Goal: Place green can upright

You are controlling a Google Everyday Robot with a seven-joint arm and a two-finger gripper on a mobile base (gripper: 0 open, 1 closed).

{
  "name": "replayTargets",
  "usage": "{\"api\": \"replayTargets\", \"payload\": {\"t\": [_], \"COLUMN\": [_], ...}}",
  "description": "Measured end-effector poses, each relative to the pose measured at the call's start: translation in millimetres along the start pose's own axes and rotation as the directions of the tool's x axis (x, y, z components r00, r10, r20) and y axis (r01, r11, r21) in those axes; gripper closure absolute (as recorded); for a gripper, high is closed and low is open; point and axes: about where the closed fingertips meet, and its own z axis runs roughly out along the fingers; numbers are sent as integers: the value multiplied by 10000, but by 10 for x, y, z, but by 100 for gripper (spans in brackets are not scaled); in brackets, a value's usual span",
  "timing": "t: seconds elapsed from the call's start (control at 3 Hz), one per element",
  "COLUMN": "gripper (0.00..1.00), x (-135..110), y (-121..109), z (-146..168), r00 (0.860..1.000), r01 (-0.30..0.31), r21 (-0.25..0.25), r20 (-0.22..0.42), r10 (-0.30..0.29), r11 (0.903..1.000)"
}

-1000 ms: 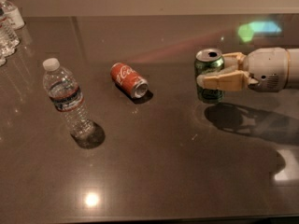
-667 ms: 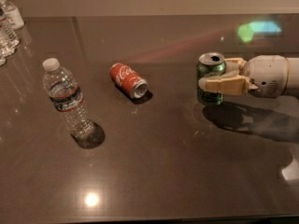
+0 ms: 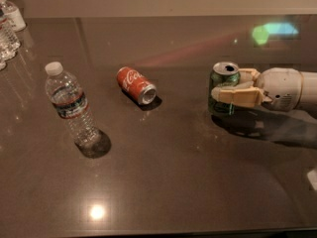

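Note:
The green can (image 3: 223,77) is held upright just above the dark table (image 3: 188,172) at the right, its open silver top facing up. My gripper (image 3: 229,86) reaches in from the right edge, with one pale finger (image 3: 238,96) across the can's front and the other behind it. It is shut on the can. The can's base is still a little above the table.
A red Coca-Cola can (image 3: 136,85) lies on its side at the centre. A clear water bottle (image 3: 70,104) stands at the left. More bottles (image 3: 9,26) stand at the far left corner. The table's front edge runs along the bottom.
The gripper and the green can have shifted slightly right and down. The can stays upright in the grip. The red can and the bottle have not moved.

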Motion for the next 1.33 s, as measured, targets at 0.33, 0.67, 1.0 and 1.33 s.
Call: {"api": "replayTargets", "payload": {"t": [0.33, 0.67, 1.0, 1.33], "gripper": [82, 59, 36, 13], "x": [64, 121, 137, 154], "y": [-3, -17, -21, -21], "z": [-3, -30, -58, -73], "r00": [9999, 9996, 9991, 9985], "r01": [-22, -135, -110, -98], "r21": [-137, -142, -203, -307], "r20": [106, 227, 395, 529], "r10": [24, 138, 118, 114], "r11": [9999, 9998, 9997, 9995]}}
